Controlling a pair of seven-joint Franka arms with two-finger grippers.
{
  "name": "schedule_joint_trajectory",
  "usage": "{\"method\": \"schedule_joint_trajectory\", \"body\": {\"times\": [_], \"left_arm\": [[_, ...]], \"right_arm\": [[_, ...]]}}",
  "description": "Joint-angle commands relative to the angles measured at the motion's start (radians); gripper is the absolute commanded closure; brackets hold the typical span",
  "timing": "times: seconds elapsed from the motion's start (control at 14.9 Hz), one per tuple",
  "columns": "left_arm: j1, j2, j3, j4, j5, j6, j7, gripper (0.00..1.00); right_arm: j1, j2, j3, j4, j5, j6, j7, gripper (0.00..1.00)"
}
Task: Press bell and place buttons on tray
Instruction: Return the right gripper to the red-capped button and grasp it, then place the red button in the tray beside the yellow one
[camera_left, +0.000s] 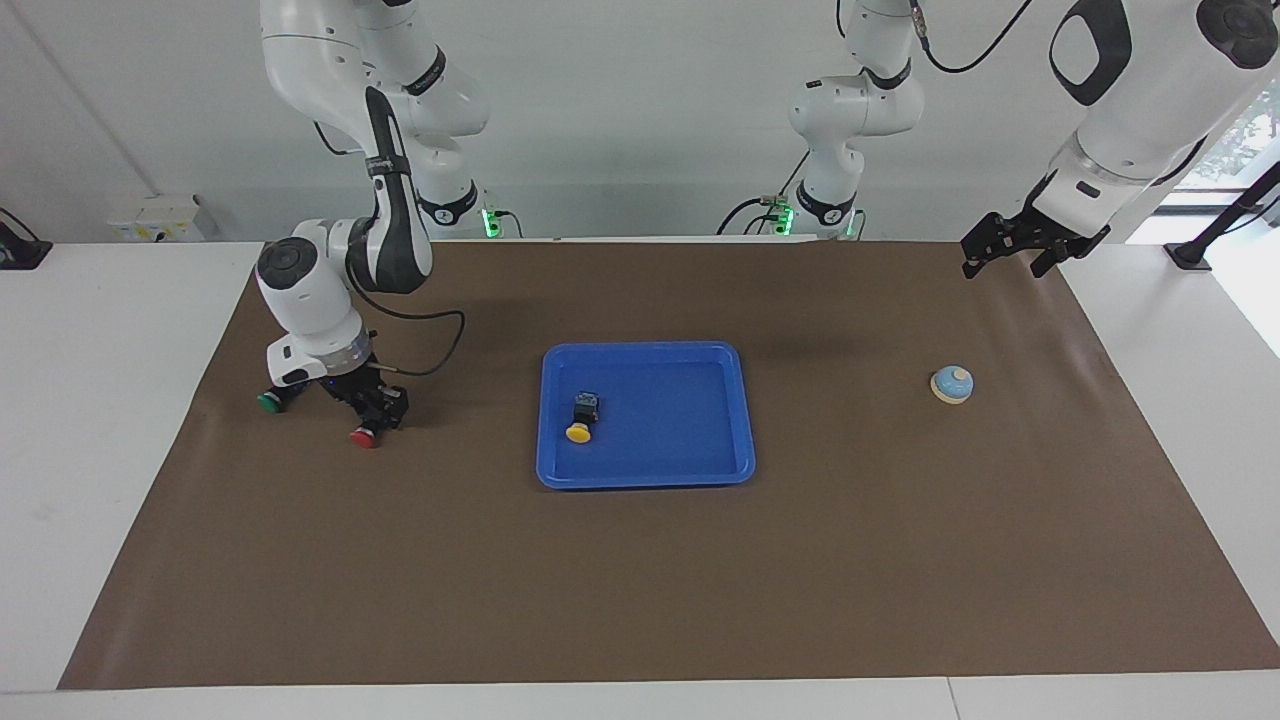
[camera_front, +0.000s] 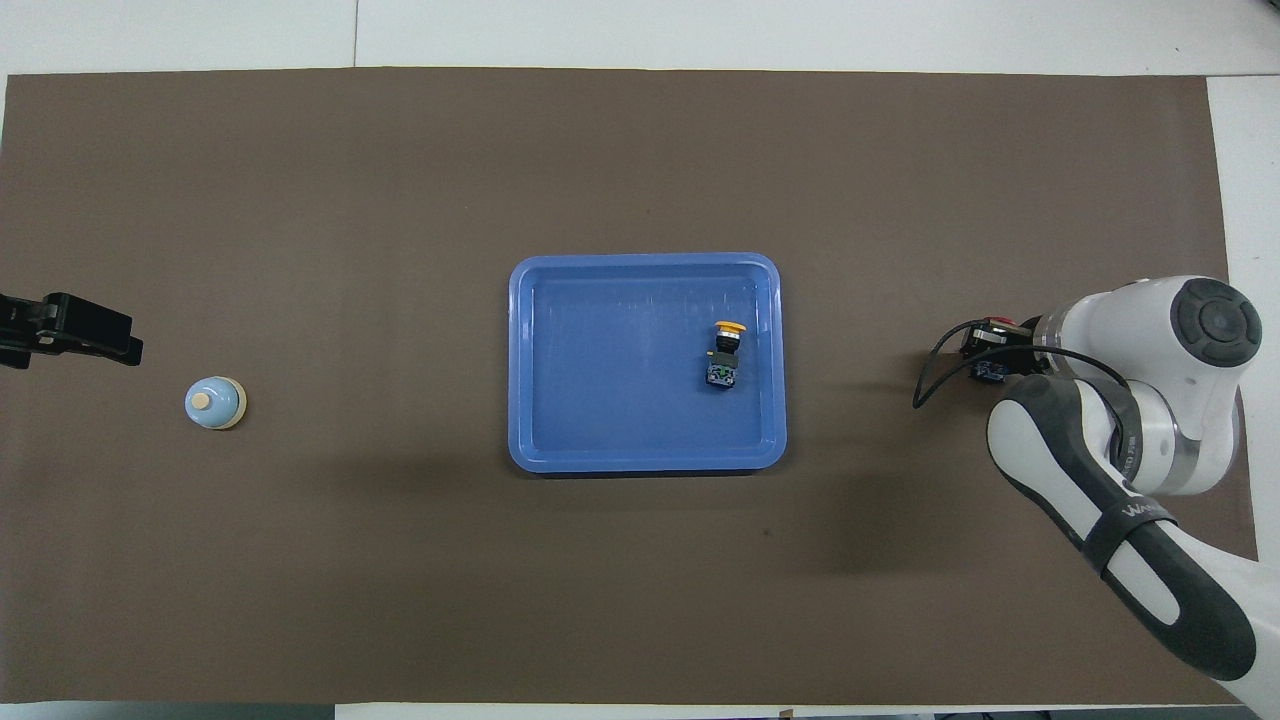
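The blue tray (camera_left: 680, 425) lies mid-mat and also shows in the overhead view (camera_front: 620, 400). The yellow button (camera_left: 580, 420) lies on its side in the tray, toward the right arm's end (camera_front: 727, 352). My right gripper (camera_left: 378, 408) is down at the mat, right at the red button (camera_left: 364, 437), whose cap shows beside the wrist from above (camera_front: 995, 325). The green button (camera_left: 270, 402) lies on the mat beside the right wrist; it is hidden in the overhead view. The bell (camera_left: 952, 384) stands toward the left arm's end (camera_front: 214, 402). My left gripper (camera_left: 1008, 262) hangs open and empty above the mat near the bell (camera_front: 70, 330).
A brown mat (camera_left: 640, 580) covers the white table. The right arm's black cable (camera_left: 440, 350) loops over the mat near the wrist.
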Motion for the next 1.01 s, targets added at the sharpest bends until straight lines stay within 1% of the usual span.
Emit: {"method": "schedule_joint_trajectory", "body": {"times": [0.0,0.13,0.27,0.34,0.54,0.67,0.8,0.94], "left_arm": [[-0.004,-0.006,0.005,-0.003,-0.011,-0.009,-0.010,0.00],[-0.004,-0.006,0.005,-0.003,-0.011,-0.010,-0.010,0.00],[-0.004,-0.006,0.005,-0.003,-0.011,-0.010,-0.010,0.00],[-0.004,-0.006,0.005,-0.003,-0.011,-0.010,-0.010,0.00],[-0.004,-0.006,0.005,-0.003,-0.011,-0.009,-0.010,0.00],[-0.004,-0.006,0.005,-0.003,-0.011,-0.010,-0.010,0.00],[-0.004,-0.006,0.005,-0.003,-0.011,-0.009,-0.010,0.00],[-0.004,-0.006,0.005,-0.003,-0.011,-0.010,-0.010,0.00]], "right_arm": [[-0.008,-0.017,0.012,0.003,-0.004,-0.022,-0.022,1.00],[0.004,-0.015,0.014,0.067,-0.004,-0.116,-0.021,1.00],[0.042,0.009,0.015,0.178,0.002,-0.232,-0.005,1.00],[0.061,0.024,0.015,0.232,0.009,-0.271,0.019,1.00],[0.168,0.057,0.018,0.391,0.010,-0.403,0.122,1.00],[0.265,0.086,0.018,0.479,0.010,-0.461,0.166,1.00],[0.335,0.100,0.018,0.522,0.013,-0.471,0.202,1.00],[0.420,0.129,0.018,0.563,0.050,-0.475,0.257,1.00]]}}
